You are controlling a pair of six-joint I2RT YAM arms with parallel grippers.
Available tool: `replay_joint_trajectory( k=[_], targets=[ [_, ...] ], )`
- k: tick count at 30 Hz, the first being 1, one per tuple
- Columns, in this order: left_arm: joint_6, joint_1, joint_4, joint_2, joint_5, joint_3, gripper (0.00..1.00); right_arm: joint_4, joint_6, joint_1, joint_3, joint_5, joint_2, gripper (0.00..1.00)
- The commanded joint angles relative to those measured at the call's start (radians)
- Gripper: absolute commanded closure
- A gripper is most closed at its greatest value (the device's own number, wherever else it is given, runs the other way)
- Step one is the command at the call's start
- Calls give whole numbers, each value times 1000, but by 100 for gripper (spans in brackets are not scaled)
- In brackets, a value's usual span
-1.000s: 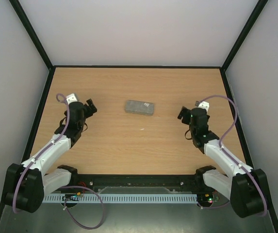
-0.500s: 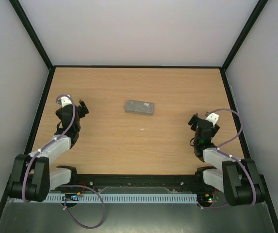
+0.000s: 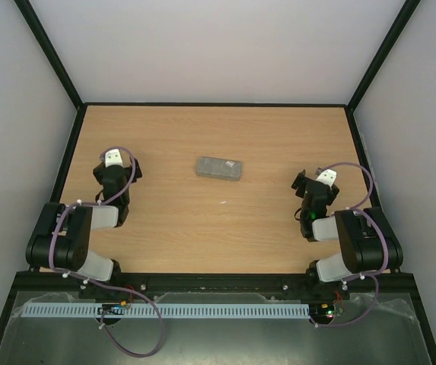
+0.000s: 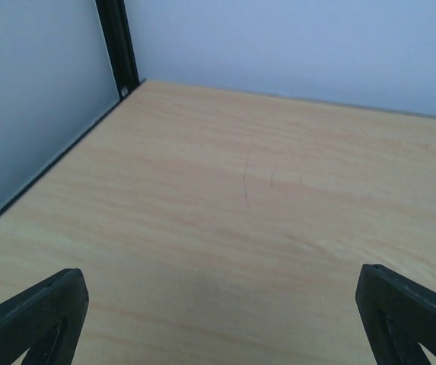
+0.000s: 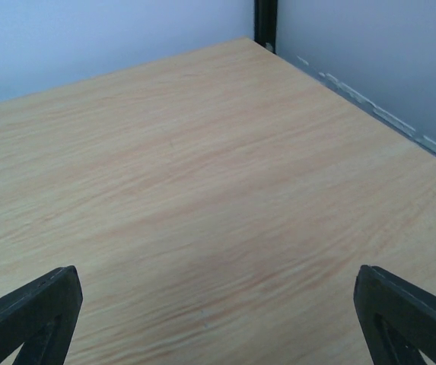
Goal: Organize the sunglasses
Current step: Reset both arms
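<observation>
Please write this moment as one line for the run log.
left gripper: open, empty | right gripper: open, empty | grey case: closed, mid-table, nothing touching it | sunglasses: not visible

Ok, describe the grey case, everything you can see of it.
The case is a small grey rectangular box with a mottled, fabric-like surface and a pale mark near its right end. It looks shut and lies flat, turned slightly askew, a little beyond the middle of the table. Only the table touches it. Only the top view shows it.

One grey case (image 3: 218, 168) at twelve o'clock, one wooden table (image 3: 225, 220), two grippers: left gripper (image 3: 116, 169), right gripper (image 3: 314, 186).
</observation>
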State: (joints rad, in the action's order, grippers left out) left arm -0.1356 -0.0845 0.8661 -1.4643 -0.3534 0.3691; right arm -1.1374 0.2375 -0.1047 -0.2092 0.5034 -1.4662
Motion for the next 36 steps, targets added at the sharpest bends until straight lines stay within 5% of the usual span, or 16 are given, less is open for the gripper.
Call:
replay_joint_trajectory(
  k=[1, 6, 8, 10, 12, 14, 18, 21, 36],
  targets=[
    [68, 2, 219, -60, -37, -11, 1, -79, -45, 3, -28, -41, -10, 2],
    [50, 13, 236, -45, -31, -37, 1, -112, -67, 2, -5, -101, -23, 1],
    [52, 5, 382, -9, -31, -136, 0, -384, -106, 1, 67, -131, -108, 1],
    [53, 11, 452, -16, -21, -169, 0, -207, -67, 1, 39, -109, -41, 1],
    [43, 20, 351, -29, -1, -111, 0, -328, -90, 1, 54, -106, -96, 1],
    [32, 47, 298, -37, 55, -77, 0, -202, -73, 1, 25, -106, -53, 1],
    [24, 64, 330, -44, 83, -98, 1, -214, -77, 1, 19, -103, -66, 1],
    [12, 91, 502, -67, 137, -171, 0, -238, -80, 1, 24, -100, -77, 1],
    [20, 76, 450, -64, 98, -153, 0, -205, -79, 1, 11, -106, -71, 1]
  ],
)
